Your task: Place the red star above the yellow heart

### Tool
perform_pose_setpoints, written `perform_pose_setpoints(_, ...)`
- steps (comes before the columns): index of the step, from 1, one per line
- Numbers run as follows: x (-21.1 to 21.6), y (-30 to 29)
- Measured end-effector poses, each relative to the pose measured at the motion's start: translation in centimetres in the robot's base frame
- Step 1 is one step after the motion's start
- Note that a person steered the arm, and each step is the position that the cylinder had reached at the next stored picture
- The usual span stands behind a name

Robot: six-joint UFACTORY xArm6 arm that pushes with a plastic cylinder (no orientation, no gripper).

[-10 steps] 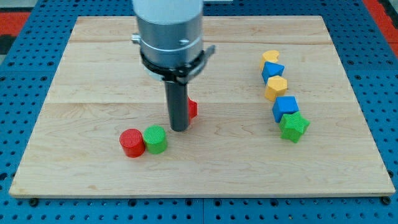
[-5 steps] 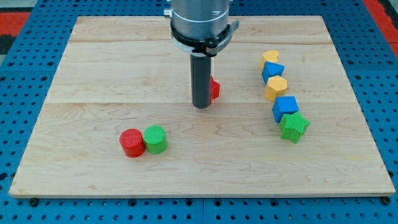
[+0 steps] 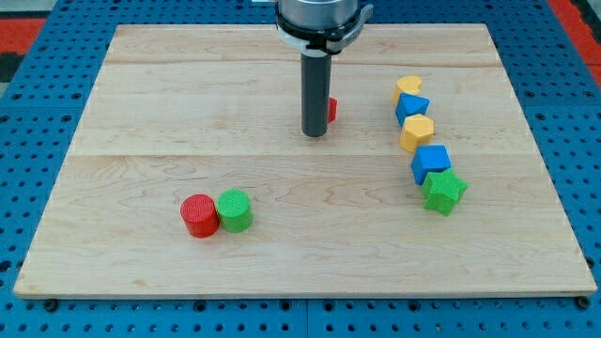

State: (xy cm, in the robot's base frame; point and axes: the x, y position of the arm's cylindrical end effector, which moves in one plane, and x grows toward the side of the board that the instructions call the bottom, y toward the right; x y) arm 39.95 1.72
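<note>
My tip (image 3: 315,134) rests on the board near the middle, a little toward the view's top. The red star (image 3: 331,109) sits just behind and to the right of the rod, mostly hidden by it; only a red sliver shows. A yellow block (image 3: 408,86) tops a column of blocks at the view's right, and a second yellow block (image 3: 417,132) lies third in that column. I cannot tell which of the two is the heart. The star lies well to the left of both.
Two blue blocks (image 3: 411,106) (image 3: 431,162) and a green star (image 3: 443,192) share that right column. A red cylinder (image 3: 198,215) and a green cylinder (image 3: 234,210) touch each other at the lower left. The wooden board (image 3: 141,103) lies on a blue pegboard.
My tip has moved up and to the right, and the red star has moved with it, from near the board's middle toward the upper right. The other blocks have not moved.
</note>
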Motion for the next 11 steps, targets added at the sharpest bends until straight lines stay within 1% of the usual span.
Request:
perform_pose_setpoints(3, -5.8, 0.6)
perform_pose_setpoints(4, -8.2, -0.3)
perform_pose_setpoints(5, -9.5, -4.1)
perform_pose_setpoints(6, -9.8, -10.9)
perform_pose_setpoints(7, -10.5, -10.9)
perform_pose_setpoints(8, -10.5, -8.4)
perform_pose_setpoints(9, -11.9, -2.4)
perform_pose_setpoints(10, -14.5, 1.6)
perform_pose_setpoints(11, -14.3, 3.0)
